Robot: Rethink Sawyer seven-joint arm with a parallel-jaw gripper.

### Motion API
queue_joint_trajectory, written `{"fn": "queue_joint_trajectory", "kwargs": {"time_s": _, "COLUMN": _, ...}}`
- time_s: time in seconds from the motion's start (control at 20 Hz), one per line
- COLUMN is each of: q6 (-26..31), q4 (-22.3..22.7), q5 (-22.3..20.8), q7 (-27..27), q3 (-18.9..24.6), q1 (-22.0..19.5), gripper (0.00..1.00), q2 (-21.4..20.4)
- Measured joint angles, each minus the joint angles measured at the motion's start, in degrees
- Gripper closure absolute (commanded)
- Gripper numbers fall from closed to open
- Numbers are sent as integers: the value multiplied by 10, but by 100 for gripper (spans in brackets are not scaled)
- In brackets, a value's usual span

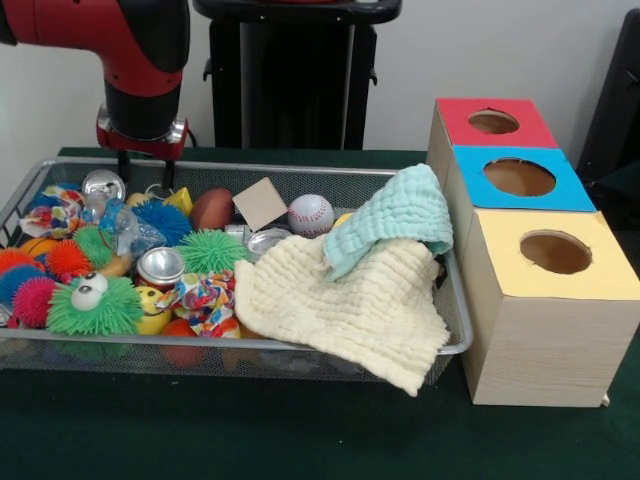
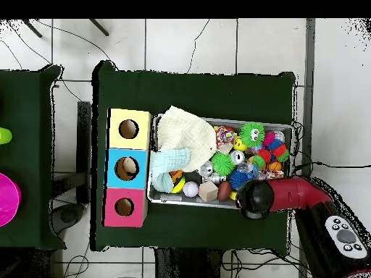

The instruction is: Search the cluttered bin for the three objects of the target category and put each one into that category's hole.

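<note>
The arm hangs over the far left end of the bin (image 1: pixel 455 340), with the gripper (image 1: pixel 146 172) dipping just inside the far rim. Two dark fingertips (image 1: pixel 124 166) show below the red collar with a gap between them, so it looks fully open, and I see nothing held in it.

The bin is packed. A cream cloth (image 1: pixel 345 310) spills over the front right corner, and a mint cloth (image 1: pixel 400 220) lies on top of it. Left of the cloths are a baseball (image 1: pixel 311 214), a brown football (image 1: pixel 211 209), a tan block (image 1: pixel 260 203), a green spiky ball (image 1: pixel 211 250), a blue spiky ball (image 1: pixel 162 218), shiny cans (image 1: pixel 160 267) and a green fuzzy toy with an eye (image 1: pixel 95 305).

Just beside the bin stands the box row: red hole (image 1: pixel 493 122), blue hole (image 1: pixel 519 177), yellow hole (image 1: pixel 555 252). From overhead, something pale sits in the blue hole; can't tell what.
</note>
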Motion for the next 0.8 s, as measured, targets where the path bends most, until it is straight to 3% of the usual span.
{"fn": "queue_joint_trajectory", "kwargs": {"time_s": 0.8, "q6": -67, "q4": -19, "q5": -17, "q7": 0, "q3": -20, "q1": 2, "gripper": 0, "q2": 37}}
